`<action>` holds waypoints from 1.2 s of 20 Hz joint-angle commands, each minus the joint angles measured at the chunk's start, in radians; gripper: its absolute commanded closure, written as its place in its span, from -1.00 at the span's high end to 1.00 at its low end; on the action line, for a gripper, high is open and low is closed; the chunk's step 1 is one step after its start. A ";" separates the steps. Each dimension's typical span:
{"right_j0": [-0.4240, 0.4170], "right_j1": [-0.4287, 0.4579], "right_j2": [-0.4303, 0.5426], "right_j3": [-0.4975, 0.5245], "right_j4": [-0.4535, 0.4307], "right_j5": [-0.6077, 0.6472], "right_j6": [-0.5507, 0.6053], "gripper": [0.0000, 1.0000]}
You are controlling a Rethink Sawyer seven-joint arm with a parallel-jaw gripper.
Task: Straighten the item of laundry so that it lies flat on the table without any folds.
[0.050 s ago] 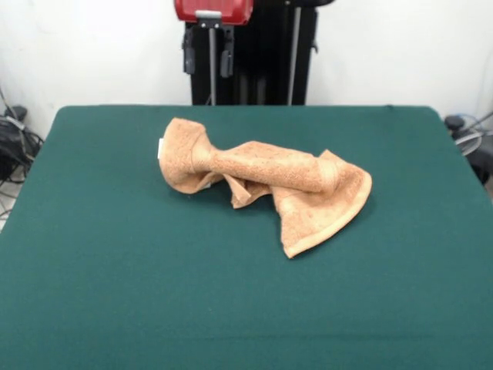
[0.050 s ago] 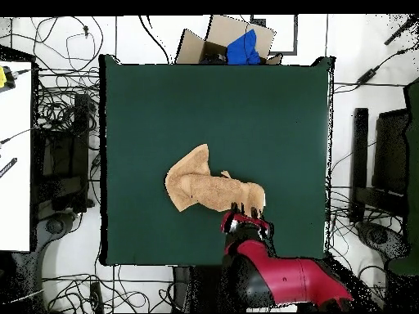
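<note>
Hand [image 1: 214, 54] hanging high at the tabletop's back edge, holding nothing, towel not yet flattened.
Fingers are hanging apart with empty air between them, touching nothing. Going left to right in the front view: the towel [image 1: 266, 176] is bunching into a wad with a white tag [image 1: 160, 148] at its left end, twisting into a tight roll through the middle, then fanning into a folded flap at right. Towel is sitting mid tabletop [image 1: 115, 293]; untwisting and spreading look to be all left to do.

A twisted, bunched light-orange towel [image 1: 266, 185] lies on the green surface [image 1: 115, 293]; the tool [image 1: 209, 54] hangs above its far edge.
</note>
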 commanded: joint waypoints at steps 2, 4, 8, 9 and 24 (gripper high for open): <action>0.047 0.112 -0.099 -0.099 -0.057 -0.082 0.047 1.00; 0.049 0.123 -0.104 -0.108 -0.056 -0.090 0.044 1.00; 0.059 0.156 -0.119 -0.127 -0.052 -0.114 0.041 1.00; 0.063 0.161 -0.121 -0.130 -0.050 -0.118 0.042 1.00; 0.143 0.251 -0.195 -0.180 -0.008 -0.190 0.056 1.00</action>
